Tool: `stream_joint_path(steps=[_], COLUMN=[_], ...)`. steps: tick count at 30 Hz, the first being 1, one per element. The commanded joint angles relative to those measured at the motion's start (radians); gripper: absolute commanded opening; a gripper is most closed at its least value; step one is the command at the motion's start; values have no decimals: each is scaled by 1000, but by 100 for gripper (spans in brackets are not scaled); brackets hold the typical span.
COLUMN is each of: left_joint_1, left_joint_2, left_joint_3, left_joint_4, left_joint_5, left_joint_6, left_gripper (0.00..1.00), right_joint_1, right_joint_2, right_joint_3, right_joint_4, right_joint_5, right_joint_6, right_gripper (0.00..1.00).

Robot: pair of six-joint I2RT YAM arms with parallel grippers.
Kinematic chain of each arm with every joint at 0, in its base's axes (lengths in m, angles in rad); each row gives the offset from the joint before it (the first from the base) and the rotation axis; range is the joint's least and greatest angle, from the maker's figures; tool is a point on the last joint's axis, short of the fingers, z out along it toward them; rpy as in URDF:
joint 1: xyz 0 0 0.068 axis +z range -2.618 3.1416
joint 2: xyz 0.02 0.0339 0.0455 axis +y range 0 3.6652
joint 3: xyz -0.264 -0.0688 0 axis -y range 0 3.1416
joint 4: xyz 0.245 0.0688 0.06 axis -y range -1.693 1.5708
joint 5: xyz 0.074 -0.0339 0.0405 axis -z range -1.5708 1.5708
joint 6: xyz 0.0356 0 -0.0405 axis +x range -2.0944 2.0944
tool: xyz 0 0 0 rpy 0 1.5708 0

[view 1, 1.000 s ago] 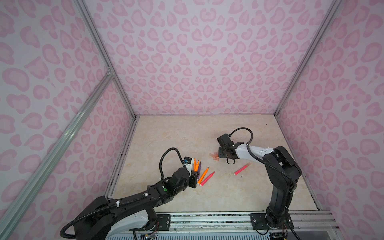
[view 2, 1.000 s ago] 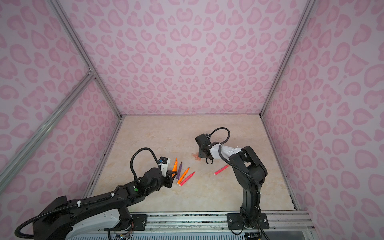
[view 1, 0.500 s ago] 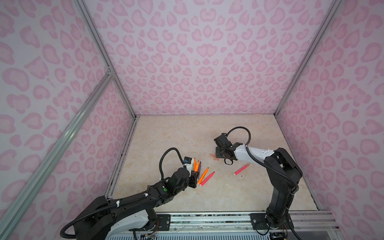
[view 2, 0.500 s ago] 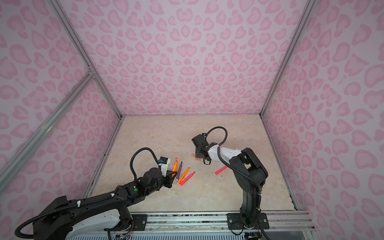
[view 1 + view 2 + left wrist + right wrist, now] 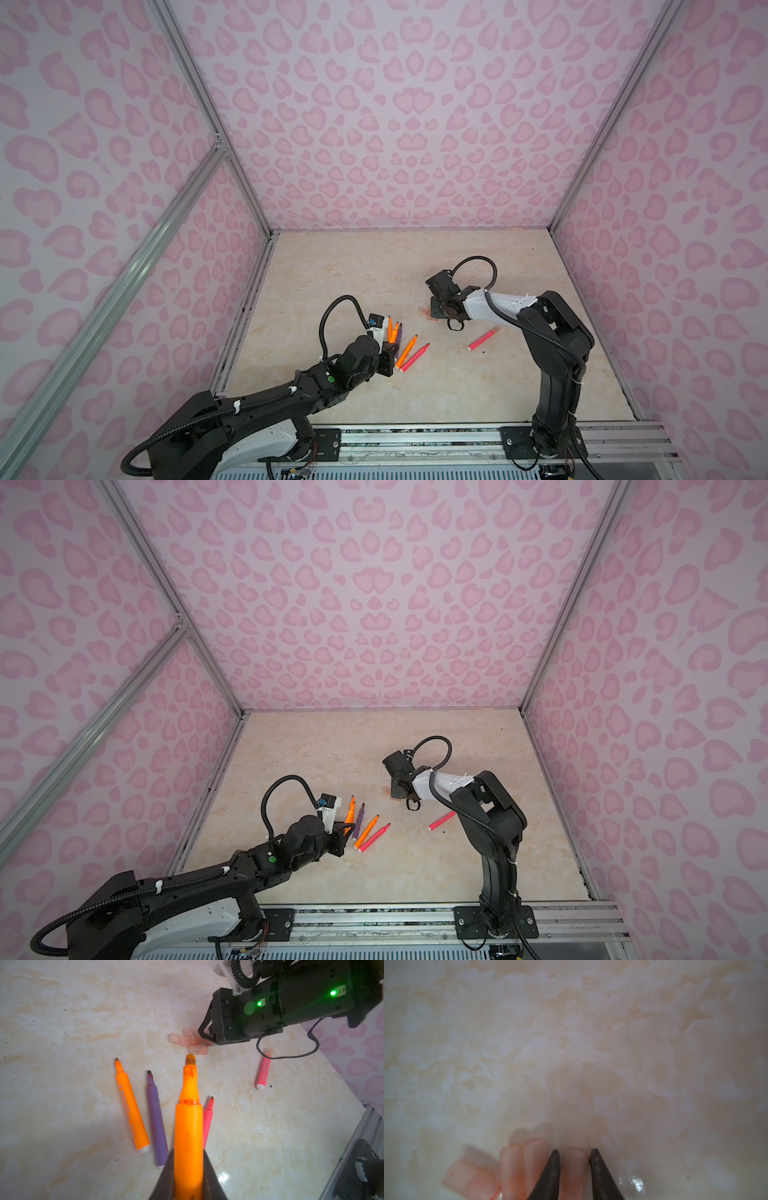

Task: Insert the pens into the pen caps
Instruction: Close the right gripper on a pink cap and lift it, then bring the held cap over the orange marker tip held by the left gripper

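Observation:
My left gripper [image 5: 188, 1151] is shut on an orange pen [image 5: 188, 1126], held off the floor with its bare tip pointing toward the pen caps [image 5: 180, 1040]. In a top view this gripper [image 5: 343, 829] sits beside the loose pens. An orange pen [image 5: 131, 1105], a purple pen [image 5: 156, 1120] and a pink pen [image 5: 207, 1120] lie uncapped on the floor. A capped pink pen [image 5: 263, 1070] lies apart. My right gripper [image 5: 574, 1152] is low on the floor, its fingers still part open around one pale cap [image 5: 574, 1167]. More caps [image 5: 523, 1167] lie right beside it.
The marble-patterned floor [image 5: 374, 270] is boxed in by pink-patterned walls [image 5: 395, 124] on three sides. A metal rail [image 5: 415, 432] runs along the front edge. The right arm's body [image 5: 291, 1001] hangs over the cap cluster, and its cable loops near the capped pen.
The right gripper shifted slightly left over the caps and narrowed its jaws around one cap. The left arm and its orange pen have not moved.

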Motion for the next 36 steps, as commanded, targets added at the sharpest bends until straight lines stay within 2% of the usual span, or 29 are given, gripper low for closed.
stream_joint_path(steps=[1, 10, 14, 22, 31, 36], left_joint_1=[0, 0, -1, -6, -31, -89], left_joint_2=[2, -4, 2, -37, -58, -24], left_joint_3=[3, 5, 7, -15, -9, 52], left_joint_4=[35, 32, 40, 40, 71, 92], left_joint_5=[5, 3, 8, 5, 50, 19], left_joint_6=[0, 3, 1, -1, -13, -9], left_gripper=[3, 3, 3, 3, 3, 3], right_joint_1=[6, 4, -5, -17, -15, 37], right_joint_2=[13, -4, -56, -242, -541, -749], right_joint_3=[-7, -41, -71, -160, -281, -424], right_joint_4=[-13, 25, 35, 63, 76, 281], right_joint_5=[15, 11, 10, 17, 20, -31], right_joint_6=[19, 41, 53, 92, 144, 210], right_gripper=[28, 17, 14, 8, 0, 0])
